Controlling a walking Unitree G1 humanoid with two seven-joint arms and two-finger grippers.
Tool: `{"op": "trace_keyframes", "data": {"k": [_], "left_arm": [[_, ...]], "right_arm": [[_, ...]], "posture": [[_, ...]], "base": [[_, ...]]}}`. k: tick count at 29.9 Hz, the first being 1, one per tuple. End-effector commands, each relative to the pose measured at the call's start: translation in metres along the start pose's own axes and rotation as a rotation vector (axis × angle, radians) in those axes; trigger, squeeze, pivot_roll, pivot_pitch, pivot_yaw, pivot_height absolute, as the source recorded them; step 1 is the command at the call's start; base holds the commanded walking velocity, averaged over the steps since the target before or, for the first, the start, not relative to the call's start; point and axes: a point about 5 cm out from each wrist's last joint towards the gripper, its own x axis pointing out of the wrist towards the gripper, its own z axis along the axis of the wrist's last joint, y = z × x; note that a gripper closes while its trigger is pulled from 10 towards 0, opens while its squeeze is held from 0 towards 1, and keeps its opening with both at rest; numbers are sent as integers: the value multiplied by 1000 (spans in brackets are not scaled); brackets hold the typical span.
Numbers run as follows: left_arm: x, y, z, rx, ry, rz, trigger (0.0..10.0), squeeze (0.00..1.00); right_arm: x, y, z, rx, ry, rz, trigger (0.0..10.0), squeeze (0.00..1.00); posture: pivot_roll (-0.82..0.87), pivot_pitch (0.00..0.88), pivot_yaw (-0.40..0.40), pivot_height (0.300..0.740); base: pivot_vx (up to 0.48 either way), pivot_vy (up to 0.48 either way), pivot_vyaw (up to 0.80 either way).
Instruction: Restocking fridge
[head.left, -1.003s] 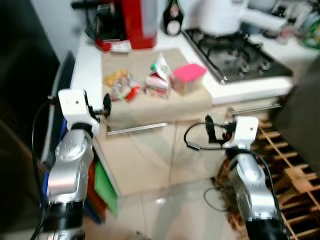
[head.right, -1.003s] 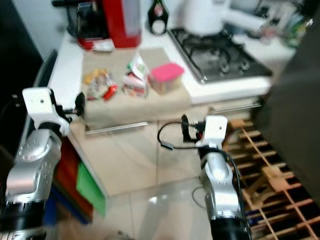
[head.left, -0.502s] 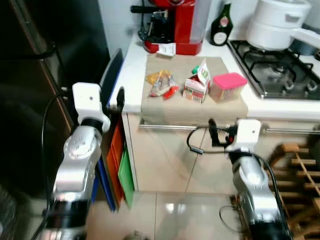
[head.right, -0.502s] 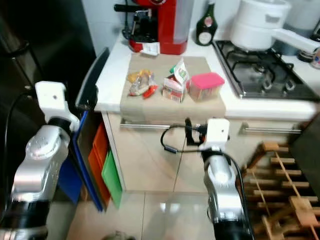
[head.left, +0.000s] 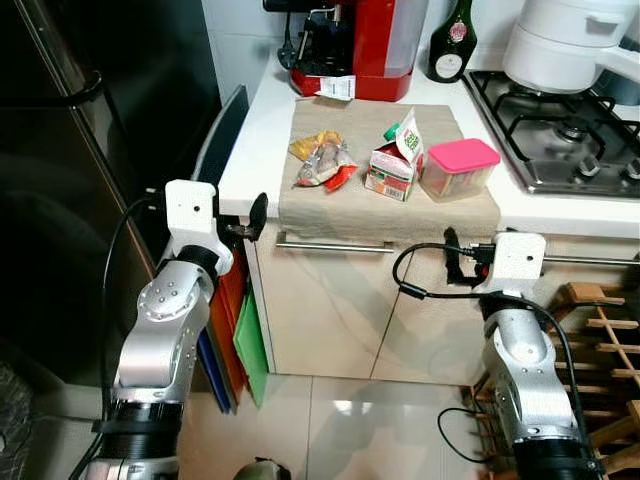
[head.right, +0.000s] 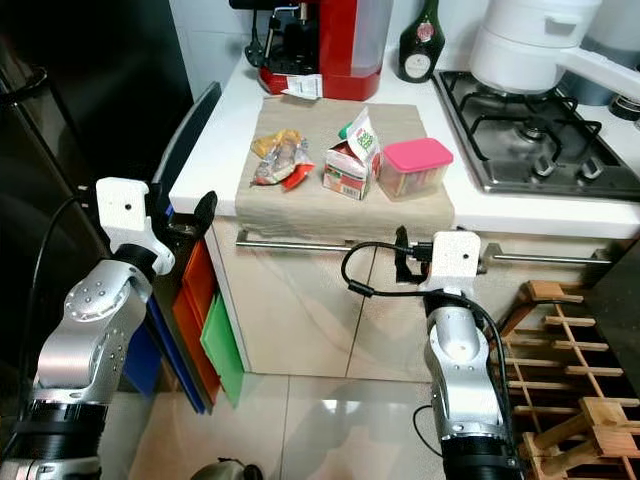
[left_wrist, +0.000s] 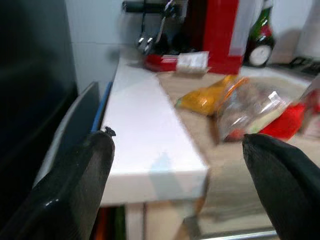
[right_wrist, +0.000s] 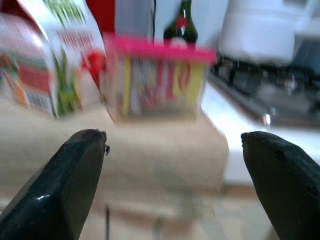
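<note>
Two end effectors, left (left_wrist: 177, 165) and right (right_wrist: 172, 165), hang open before my surface (head.left: 262, 140); carton (head.left: 396, 162) at 12, pink-lidded container (head.left: 458, 168) at 1 o'clock.

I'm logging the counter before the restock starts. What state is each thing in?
Carton: upright, top closed.
Pink-lidded box: lid on, upright.
Snack bags: lying flat on the cloth.
Bottle: upright, capped.
White pot: lid on, on the stove.
Left gripper: jaws open, empty.
Right gripper: jaws open, empty.
</note>
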Motion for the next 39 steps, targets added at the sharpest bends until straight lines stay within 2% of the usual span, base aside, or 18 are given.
{"op": "trace_keyframes", "data": {"k": [1,4,9,14,20,23,28,32,33,34,35,36,37,39], "left_arm": [[10,-8,18,25,-79,-58,10000,0],[15,-9,26,7,-108,-74,10000,0],[20,-6,37,-3,-153,-77,10000,0],[21,-1,46,-22,-181,-21,10000,0],[28,11,61,-60,-211,54,10000,0],[31,22,67,-128,-220,116,10000,0],[31,26,69,-146,-247,138,10000,0],[32,24,71,-72,-226,100,10000,0],[40,15,66,43,-126,-44,10000,0],[40,15,66,43,-126,-44,10000,0],[43,12,62,103,-59,-112,10000,0],[43,12,62,103,-59,-112,10000,0],[46,15,57,193,18,-153,10000,0],[51,33,56,182,117,-154,10000,0]], "right_arm": [[6,5,14,3,-75,-1,10000,0],[11,9,11,-13,-37,-9,10000,0],[10,12,14,5,-60,-9,10000,0],[7,14,16,8,-87,-5,10000,0],[10,21,39,-3,-178,43,10000,0],[12,26,51,9,-212,83,10000,0],[12,32,56,-17,-226,109,10000,0],[11,30,64,14,-244,90,10000,0],[12,30,72,17,-262,96,10000,0],[12,30,72,17,-262,96,10000,0],[11,30,76,22,-275,100,10000,0],[11,30,76,22,-275,100,10000,0],[11,32,82,26,-292,105,10000,0],[10,36,91,35,-320,120,10000,0]], "posture": [[9,0,57,732],[10,0,68,732],[15,0,72,732],[18,0,70,732],[19,0,64,732],[17,0,65,732],[11,0,66,732],[12,0,62,732],[15,0,57,732],[15,0,57,732],[20,0,54,732],[20,0,54,732],[22,0,54,732],[23,0,70,732]], "base": [[412,-244,0],[421,0,0],[461,0,-775],[480,0,-313],[480,0,0],[458,0,0],[144,77,458],[0,0,684],[0,0,0],[0,0,0],[0,0,0],[0,0,0],[0,0,0],[0,0,0]]}}
